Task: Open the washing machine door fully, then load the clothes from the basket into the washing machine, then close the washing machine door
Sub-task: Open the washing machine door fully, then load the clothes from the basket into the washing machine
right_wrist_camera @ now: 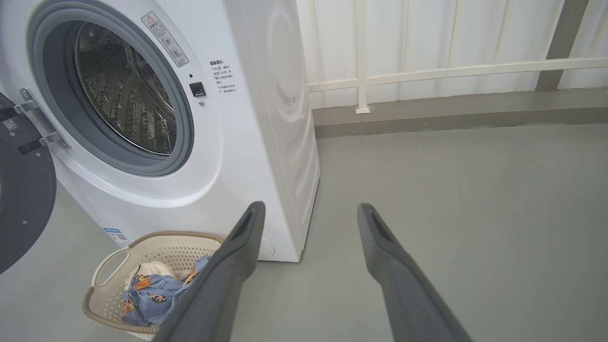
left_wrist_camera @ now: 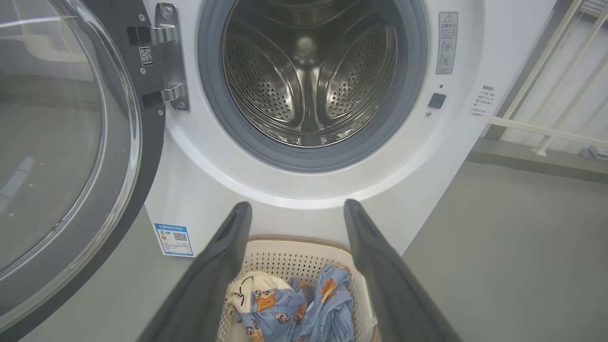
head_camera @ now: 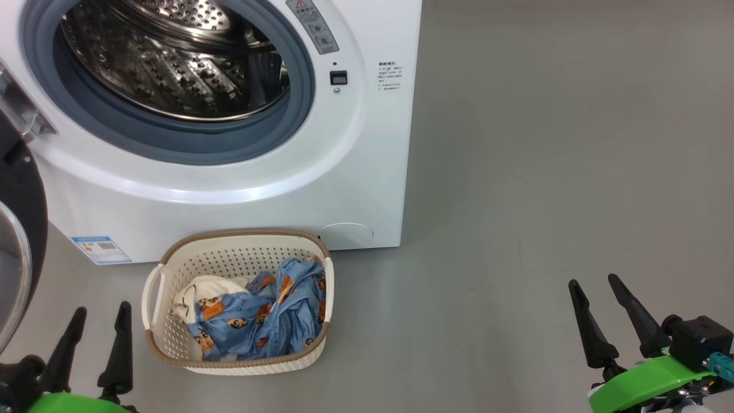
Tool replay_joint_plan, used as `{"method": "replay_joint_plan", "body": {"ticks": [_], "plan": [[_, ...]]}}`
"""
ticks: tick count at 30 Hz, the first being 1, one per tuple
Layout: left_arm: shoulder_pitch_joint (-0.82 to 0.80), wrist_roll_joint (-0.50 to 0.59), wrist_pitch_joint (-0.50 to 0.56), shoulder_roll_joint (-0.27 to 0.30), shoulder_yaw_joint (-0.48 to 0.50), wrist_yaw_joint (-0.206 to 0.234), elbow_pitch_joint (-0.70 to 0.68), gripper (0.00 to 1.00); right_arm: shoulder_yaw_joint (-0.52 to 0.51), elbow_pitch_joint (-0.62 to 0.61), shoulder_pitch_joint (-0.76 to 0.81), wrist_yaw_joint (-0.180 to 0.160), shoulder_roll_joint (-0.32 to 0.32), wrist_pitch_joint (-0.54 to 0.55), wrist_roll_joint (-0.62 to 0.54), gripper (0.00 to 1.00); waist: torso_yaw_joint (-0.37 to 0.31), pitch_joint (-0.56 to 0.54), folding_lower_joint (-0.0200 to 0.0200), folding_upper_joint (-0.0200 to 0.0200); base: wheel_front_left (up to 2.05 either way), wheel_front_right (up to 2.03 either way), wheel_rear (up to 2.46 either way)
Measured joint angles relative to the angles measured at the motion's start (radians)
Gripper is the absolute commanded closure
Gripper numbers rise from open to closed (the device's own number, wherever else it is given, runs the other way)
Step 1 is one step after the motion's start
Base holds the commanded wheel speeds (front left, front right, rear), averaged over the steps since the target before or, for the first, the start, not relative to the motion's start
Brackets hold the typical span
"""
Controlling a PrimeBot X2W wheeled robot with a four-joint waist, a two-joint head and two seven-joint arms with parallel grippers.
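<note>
Your right gripper (right_wrist_camera: 309, 206): both dark fingers spread wide, nothing between them, grey floor (right_wrist_camera: 451, 199) beyond. To your left stands washing machine (right_wrist_camera: 228, 156), seen at an angle. Washing machine door (right_wrist_camera: 23, 199) swung open at far left edge, metal hinge (right_wrist_camera: 40, 126) showing. You look into steel drum (right_wrist_camera: 123, 99) ringed by grey-blue seal (right_wrist_camera: 183, 142). Basket (right_wrist_camera: 109, 259) sits on floor just in front of machine, partly hidden behind one finger. Clothes (right_wrist_camera: 152, 297) lie inside it: blue bear print, cream piece beside. White railing (right_wrist_camera: 427, 71) along back wall.

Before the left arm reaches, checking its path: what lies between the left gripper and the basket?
Only bare grey floor separates left gripper and basket, seen in head view.
</note>
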Motion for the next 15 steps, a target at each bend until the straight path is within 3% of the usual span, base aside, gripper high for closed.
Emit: {"method": "replay_joint_plan", "body": {"ticks": [7, 15], "plan": [[-0.001, -0.028, 0.000, 0.007, -0.005, 0.000, 0.006, 0.00, 0.000, -0.001, 0.000, 0.000, 0.000, 0.000, 0.000, 0.00, 0.002, 0.011, 0.0000, 0.0000, 0.06, -0.24, 0.18], [-0.010, -0.043, 0.000, 0.018, -0.012, 0.000, 0.006, 0.00, 0.001, -0.004, -0.002, 0.000, 0.004, 0.000, 0.000, 0.00, 0.002, 0.027, -0.0001, 0.0000, 0.50, -1.37, 0.87]]}}
